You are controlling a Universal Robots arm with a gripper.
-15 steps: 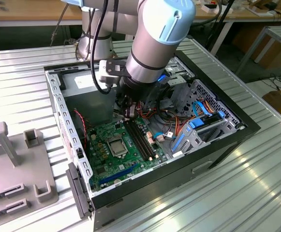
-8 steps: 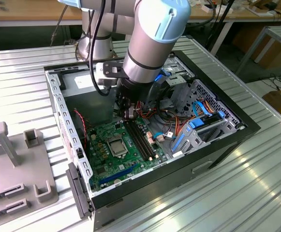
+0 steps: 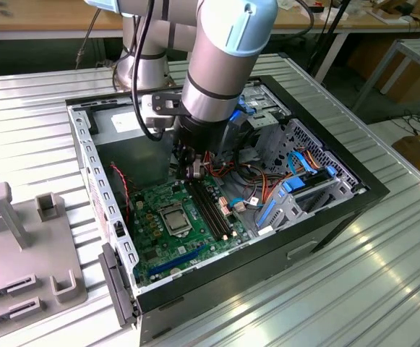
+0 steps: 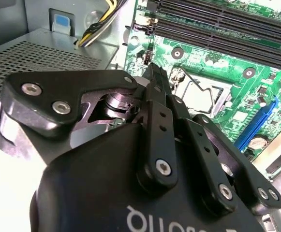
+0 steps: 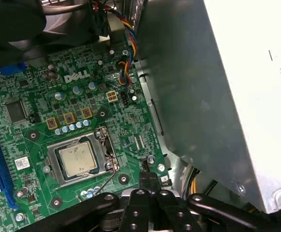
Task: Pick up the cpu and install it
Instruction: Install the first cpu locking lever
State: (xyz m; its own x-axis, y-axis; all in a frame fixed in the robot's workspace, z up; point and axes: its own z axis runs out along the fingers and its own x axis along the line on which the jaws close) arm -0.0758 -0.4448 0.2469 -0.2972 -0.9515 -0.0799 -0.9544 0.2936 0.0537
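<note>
While I am hovering my end effector (image 3: 193,171) over the motherboard (image 3: 152,217), fingers closed together and holding nothing, the cpu (image 5: 77,160) is sitting in its socket frame (image 5: 53,169). I am judging that steady, square alignment above it matters most.

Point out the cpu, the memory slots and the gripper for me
cpu (image 5: 76,160), first wrist view, middle of its grey metal top, seated in the socket.
memory slots (image 3: 211,209), exterior view, midway along the long black slots.
gripper (image 5: 151,186), first wrist view, at the tips of its black fingers.
</note>
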